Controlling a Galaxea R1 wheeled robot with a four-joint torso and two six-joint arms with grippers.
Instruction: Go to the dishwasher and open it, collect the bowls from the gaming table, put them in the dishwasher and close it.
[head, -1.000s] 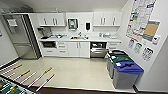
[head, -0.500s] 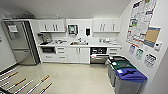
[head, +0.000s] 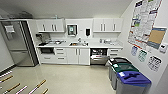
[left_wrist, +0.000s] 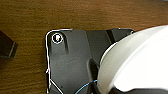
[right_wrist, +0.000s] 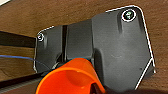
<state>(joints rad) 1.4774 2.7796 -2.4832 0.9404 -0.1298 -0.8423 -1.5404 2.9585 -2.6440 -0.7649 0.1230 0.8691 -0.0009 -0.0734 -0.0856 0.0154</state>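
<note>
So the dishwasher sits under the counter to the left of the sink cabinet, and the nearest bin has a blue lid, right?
Not quite. In the head view the dishwasher sits under the counter to the right of the sink cabinet, not the left. The nearest bin does have a blue lid.

On each wrist we see a wide dark plate (left_wrist: 72, 65) with rounded corners and pale-edged rim. A round fitting (left_wrist: 57, 38) sits at its upper left corner; on the right wrist plate (right_wrist: 120, 50), one glows greenish at upper right. Thin blue cable (right_wrist: 15, 57) trails at left.
</note>
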